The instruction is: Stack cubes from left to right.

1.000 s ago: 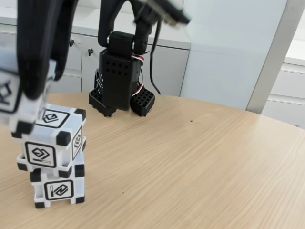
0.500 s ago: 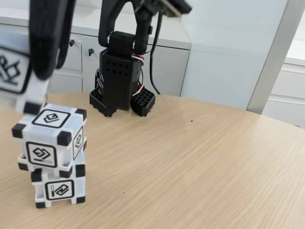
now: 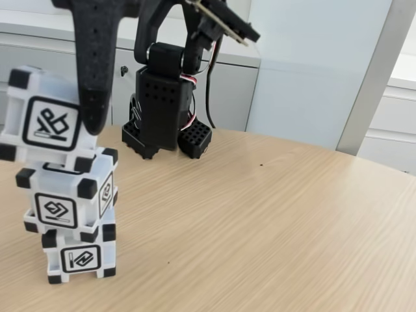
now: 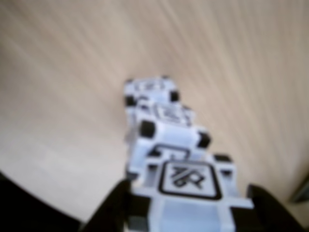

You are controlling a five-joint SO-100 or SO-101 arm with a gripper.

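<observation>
In the fixed view, a stack of cubes stands close to the camera at the left of the table [image 3: 273,227]. The bottom cube [image 3: 79,257] sits on the wood. The middle cube [image 3: 68,193] sits on top of it, turned a little and pushed a bit to the left. The top cube [image 3: 44,117] is held just above the middle one, tilted and hanging over to the left, so it does not line up with the two below.

The gripper [image 3: 62,120] holds the top cube. One black finger [image 3: 96,71] comes down from above and presses on the cube's right side. In the wrist view the picture is blurry, but the top cube [image 4: 186,186] sits between the two black fingers, one at the lower left [image 4: 113,212] and one at the lower right. The middle cube [image 4: 166,123] and the bottom cube [image 4: 149,89] show past it, down on the wood.

Farther back in the fixed view, the arm's black base [image 3: 159,110] stands on the table. Behind it are grey cabinets [image 3: 227,91] and a white wall [image 3: 312,65].
</observation>
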